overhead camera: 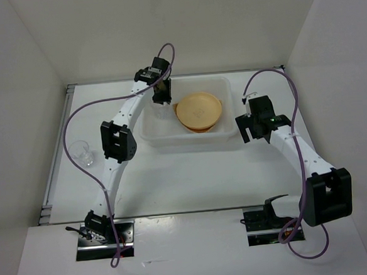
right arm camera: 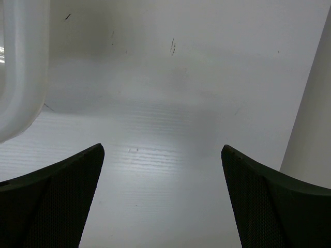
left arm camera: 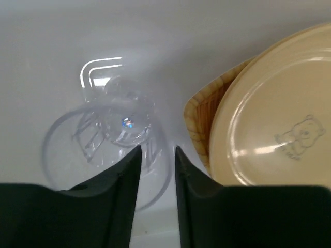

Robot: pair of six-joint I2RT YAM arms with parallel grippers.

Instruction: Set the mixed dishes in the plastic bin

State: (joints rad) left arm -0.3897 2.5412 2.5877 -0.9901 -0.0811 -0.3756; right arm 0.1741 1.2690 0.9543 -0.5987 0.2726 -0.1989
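Observation:
The plastic bin (overhead camera: 221, 87) stands at the back centre. In it a yellow-orange plate (overhead camera: 198, 110) lies on the woven basket tray (left arm camera: 199, 111); the plate (left arm camera: 279, 129) bears a small bear mark. I cannot tell whether a second plate lies under it. My left gripper (overhead camera: 161, 96) reaches into the bin's left part. Its jaws (left arm camera: 156, 151) stand a narrow gap apart astride the wall of a clear cup (left arm camera: 106, 144) that rests on the bin floor. A second clear cup (overhead camera: 82, 152) stands on the table at the left. My right gripper (overhead camera: 245, 122) is open and empty (right arm camera: 162, 150).
White walls close in the table on three sides. The bin's rounded corner (right arm camera: 20, 77) lies left of my right gripper, and a white upright panel (right arm camera: 310, 113) to its right. The left arm arches over the table between the loose cup and the bin.

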